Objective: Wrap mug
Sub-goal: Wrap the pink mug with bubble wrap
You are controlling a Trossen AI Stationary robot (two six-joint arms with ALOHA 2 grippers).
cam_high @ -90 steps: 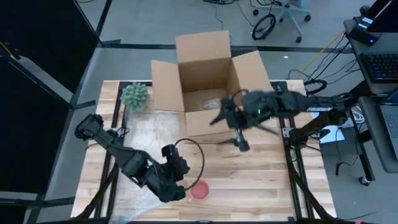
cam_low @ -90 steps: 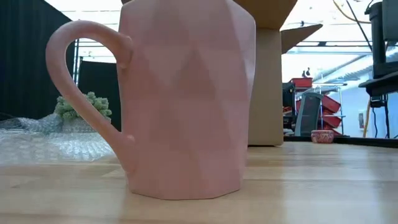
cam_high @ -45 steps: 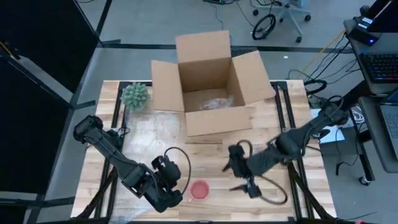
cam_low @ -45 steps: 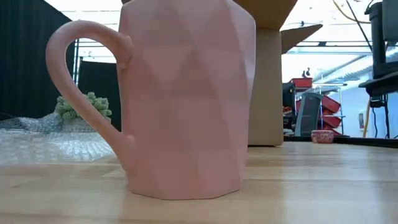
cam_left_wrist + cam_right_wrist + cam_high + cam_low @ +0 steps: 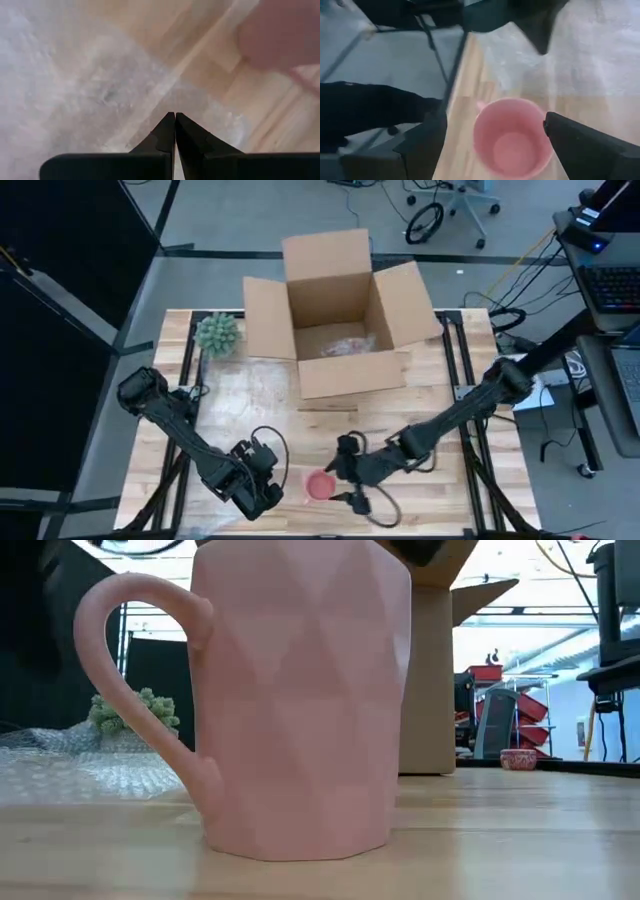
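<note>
The pink mug [image 5: 320, 485] stands upright on the wooden table near its front edge; it fills the low view [image 5: 300, 700]. A clear bubble wrap sheet [image 5: 225, 405] lies flat on the table's left half. My left gripper [image 5: 262, 483] hangs low just left of the mug, shut over the sheet's near part [image 5: 175, 114]. My right gripper [image 5: 345, 480] is just right of the mug and open. In the right wrist view its fingers [image 5: 495, 122] stand on either side of the mug [image 5: 510, 137] without touching it. My left gripper is shut on nothing above the bubble wrap [image 5: 150, 95] close to the sheet's edge, coming from above and pointing down. The tips meet in the air above the sheet. The wrap lies on the table below the fingers.
An open cardboard box [image 5: 335, 315] with crumpled wrap inside stands at the table's far middle. A small green plant [image 5: 216, 333] sits at the far left corner. Bare wood lies to the right of the mug. Chairs and desks stand beyond the table.
My right gripper has swung from in front of the box toward the table's near edge and left, down to the mug. My left gripper has drifted a little toward the near left corner. The mug has not moved.
</note>
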